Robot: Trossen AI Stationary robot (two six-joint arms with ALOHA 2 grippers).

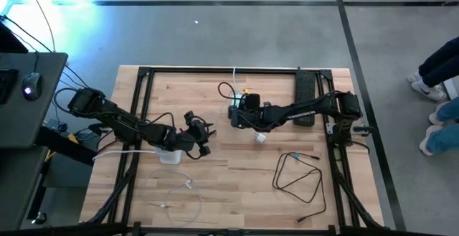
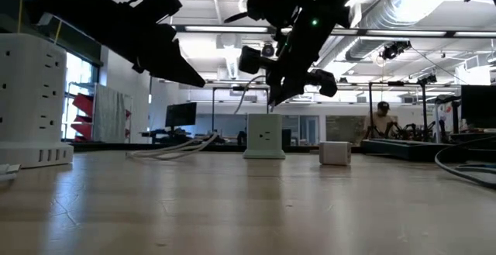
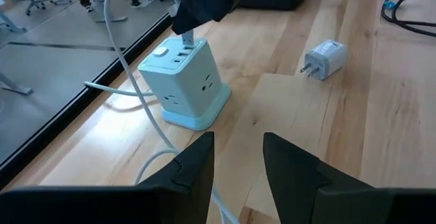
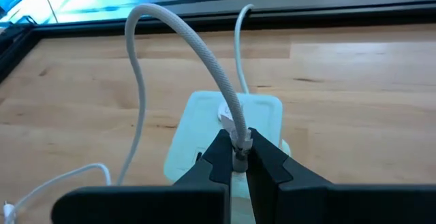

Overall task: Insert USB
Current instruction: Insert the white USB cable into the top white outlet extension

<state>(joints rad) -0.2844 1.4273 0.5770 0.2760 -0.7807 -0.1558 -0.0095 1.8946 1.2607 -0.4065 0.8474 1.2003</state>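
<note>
Pinching USB plug, right gripper above power cube, seemingly touching.

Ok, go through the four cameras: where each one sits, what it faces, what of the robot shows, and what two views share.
High view: overhead, straight down on the table; both arms show.
Low view: at tabletop height, facing the room; arms enter from above.
Left wrist view: on the left arm, facing the power cube; the empty left gripper shows.
Right wrist view: on the right arm, looking down at the cube; the right gripper pinches the USB plug.
Shared: the left wrist and low views both show the wall charger.
</note>
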